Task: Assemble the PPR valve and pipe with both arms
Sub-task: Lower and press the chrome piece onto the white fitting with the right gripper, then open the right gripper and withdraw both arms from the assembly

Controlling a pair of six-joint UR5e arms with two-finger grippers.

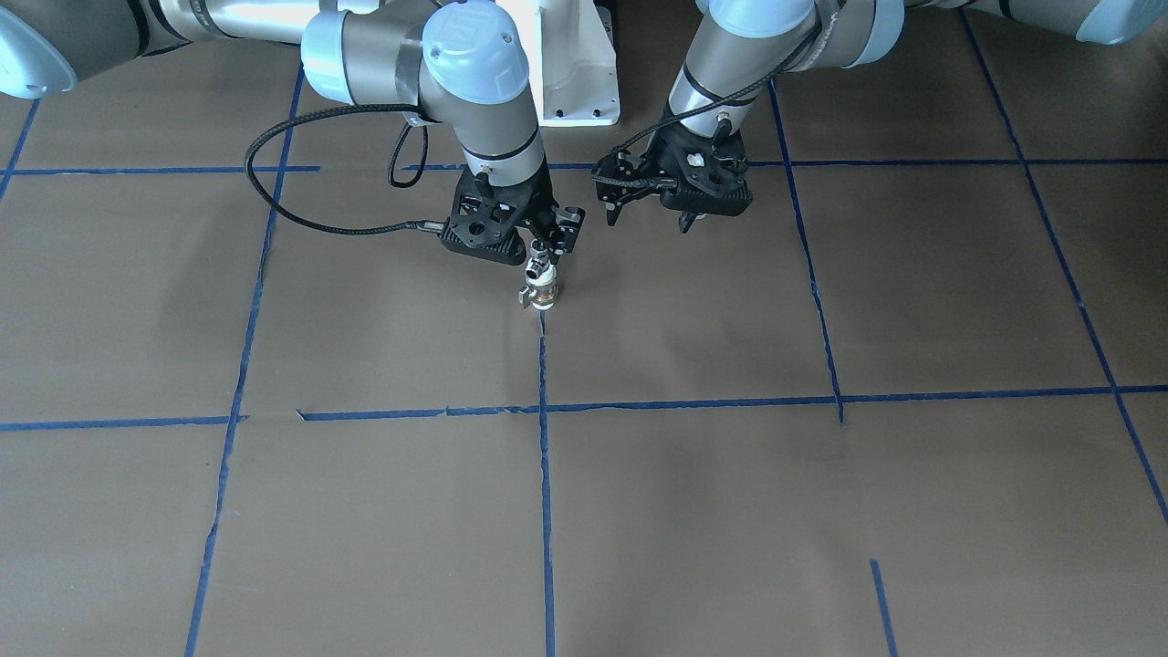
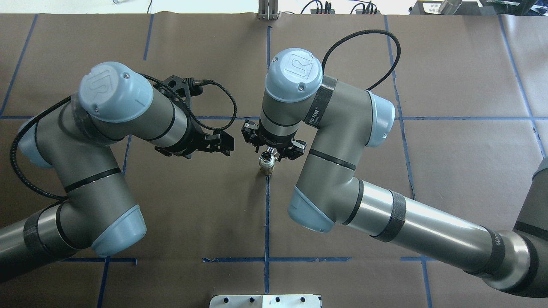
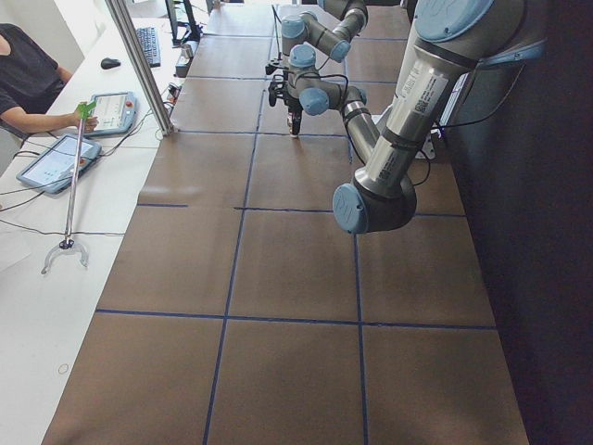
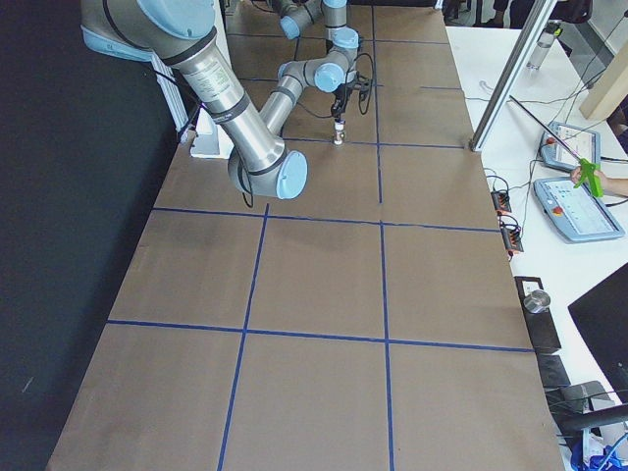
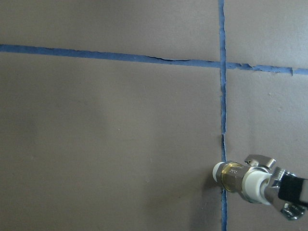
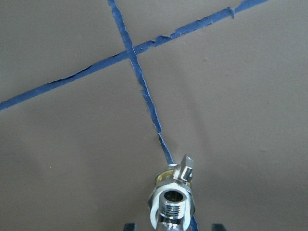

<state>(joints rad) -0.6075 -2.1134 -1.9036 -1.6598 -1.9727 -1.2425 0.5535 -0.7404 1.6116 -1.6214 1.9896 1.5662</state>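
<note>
My right gripper (image 1: 545, 251) (image 2: 274, 152) points down and is opening at the top of the chrome pipe (image 1: 539, 267). The PPR valve (image 1: 541, 293) (image 2: 266, 166), with its white collar, brass body and small side lever, sits joined under the pipe, its lower end at or just above the table on a blue tape line. The left wrist view shows the valve (image 5: 238, 177) with the pipe (image 5: 276, 185) behind it. The right wrist view shows the pipe's threaded open end (image 6: 172, 198). My left gripper (image 1: 650, 217) (image 2: 229, 143) is open and empty, level with the pair and a short way beside it.
The brown table cover carries a grid of blue tape lines (image 1: 545, 456). The white robot base (image 1: 575, 82) (image 2: 265, 300) stands at the robot's edge. An operators' desk with tablets (image 3: 56, 162) (image 4: 579, 206) and a metal post (image 3: 139, 65) runs along the far side.
</note>
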